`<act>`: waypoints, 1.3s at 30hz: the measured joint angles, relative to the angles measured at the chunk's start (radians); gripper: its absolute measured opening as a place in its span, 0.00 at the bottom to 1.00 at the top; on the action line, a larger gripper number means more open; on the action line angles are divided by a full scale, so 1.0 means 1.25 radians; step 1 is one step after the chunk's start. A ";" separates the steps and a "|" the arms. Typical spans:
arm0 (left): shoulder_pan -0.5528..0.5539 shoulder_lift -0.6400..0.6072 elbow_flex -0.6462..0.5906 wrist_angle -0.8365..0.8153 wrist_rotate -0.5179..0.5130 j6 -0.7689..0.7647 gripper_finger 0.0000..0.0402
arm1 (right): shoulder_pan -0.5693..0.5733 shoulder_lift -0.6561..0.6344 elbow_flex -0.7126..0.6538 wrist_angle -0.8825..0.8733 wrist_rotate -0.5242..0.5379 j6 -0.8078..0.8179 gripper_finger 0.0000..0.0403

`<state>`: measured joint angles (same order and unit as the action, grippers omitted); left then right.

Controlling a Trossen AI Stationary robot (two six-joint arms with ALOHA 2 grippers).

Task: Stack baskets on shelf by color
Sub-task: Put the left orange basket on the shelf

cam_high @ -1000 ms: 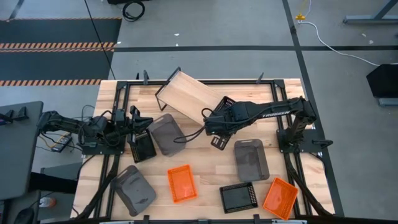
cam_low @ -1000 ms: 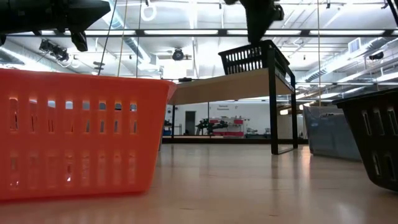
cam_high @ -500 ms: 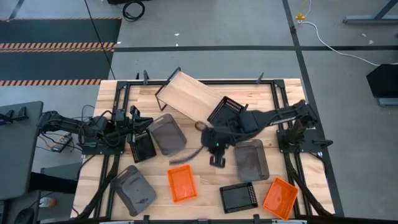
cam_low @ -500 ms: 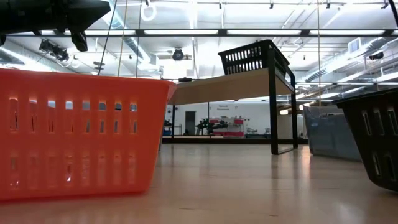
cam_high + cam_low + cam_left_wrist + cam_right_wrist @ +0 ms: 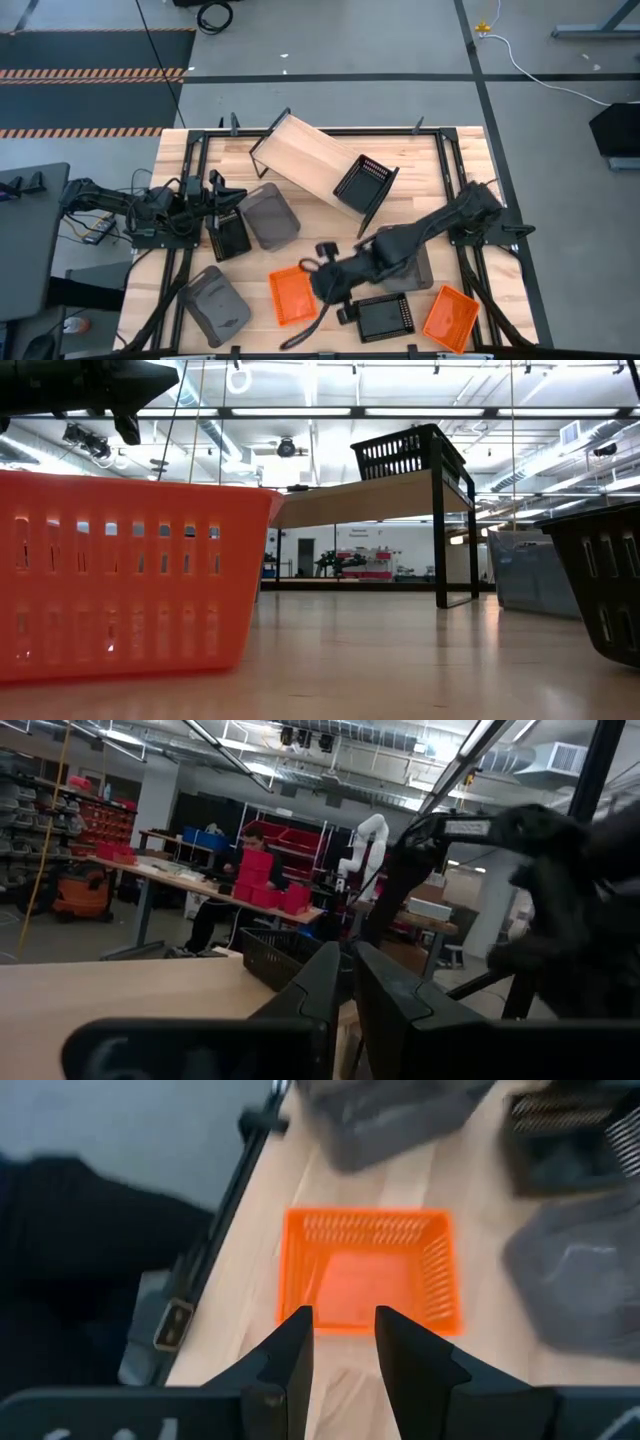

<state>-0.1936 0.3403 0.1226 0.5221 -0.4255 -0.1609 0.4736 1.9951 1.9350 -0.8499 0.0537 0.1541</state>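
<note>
The light-wood shelf lies slantwise at the table's far middle, with a black basket standing on its right end. My right gripper hangs open and holds nothing, tipped down, just right of an orange basket near the table's front, also seen from above as the orange basket. In the high view my right gripper is a dark blur there. My left gripper waits at the table's left, fingers together, beside a black basket and a grey basket.
More baskets stand on the table: grey at front left, grey under my right arm, black and orange at front right. In the low view the orange basket fills the left and the shelf stands behind.
My right gripper has drawn away from the black basket on the shelf's right end and swung toward the table's near edge and left, toward the orange basket, tipping downward and rolling as it went. The black basket stays on the shelf.
</note>
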 joint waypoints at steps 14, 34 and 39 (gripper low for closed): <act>0.000 0.002 0.000 -0.007 -0.014 0.000 0.10 | 0.033 0.147 0.000 0.069 -0.079 -0.087 0.29; 0.000 0.005 0.000 -0.021 -0.024 -0.007 0.10 | 0.039 0.250 0.000 0.162 0.005 -0.055 0.29; 0.000 0.005 0.000 -0.021 -0.024 -0.008 0.10 | 0.038 0.250 0.000 0.165 0.029 -0.055 0.29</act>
<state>-0.1935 0.3470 0.1226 0.4957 -0.4561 -0.1715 0.5211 2.3074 1.9354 -0.6437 0.0894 0.0853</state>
